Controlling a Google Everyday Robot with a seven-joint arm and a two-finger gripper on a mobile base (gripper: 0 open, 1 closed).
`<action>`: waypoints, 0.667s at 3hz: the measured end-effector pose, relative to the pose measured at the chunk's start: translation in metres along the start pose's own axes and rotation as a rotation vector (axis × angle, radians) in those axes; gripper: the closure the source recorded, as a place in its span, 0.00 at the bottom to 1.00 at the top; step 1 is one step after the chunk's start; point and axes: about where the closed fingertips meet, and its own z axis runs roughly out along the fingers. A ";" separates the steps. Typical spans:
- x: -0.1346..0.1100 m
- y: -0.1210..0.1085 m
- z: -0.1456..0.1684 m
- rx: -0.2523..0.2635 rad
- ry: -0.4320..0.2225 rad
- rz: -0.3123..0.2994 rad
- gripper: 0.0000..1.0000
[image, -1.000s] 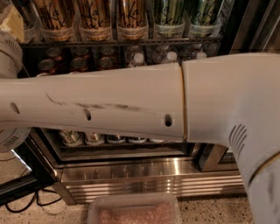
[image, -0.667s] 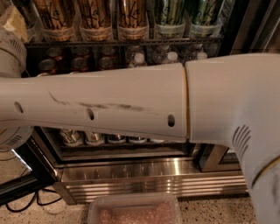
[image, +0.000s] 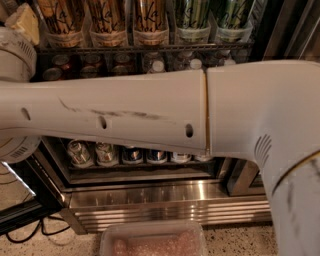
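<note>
Gripper: out of frame, past the left end of the arm (image: 125, 112); grip cannot be told.
Joint (image: 14, 60): round and white, at the arm's left end.
Cable (image: 30, 231): on the floor, below the arm's left end.
Arm: white, scuffed, lying level across the fridge (image: 165, 200) front.
Bottles (image: 107, 20): middle shelf, above the arm.
Cans (image: 107, 152): lower shelf, just under the arm.
Tray (image: 152, 241): on the floor, below the arm's middle.
Green cans (image: 192, 17): top shelf, above the arm's right half.

view: single | arm (image: 125, 112) crossing just before lens | faces drinks fridge (image: 150, 200), angled down | fingers beyond frame
</note>
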 end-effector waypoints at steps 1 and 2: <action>0.000 0.000 0.000 0.000 0.000 0.000 0.36; -0.002 -0.001 0.002 0.002 -0.005 -0.001 0.37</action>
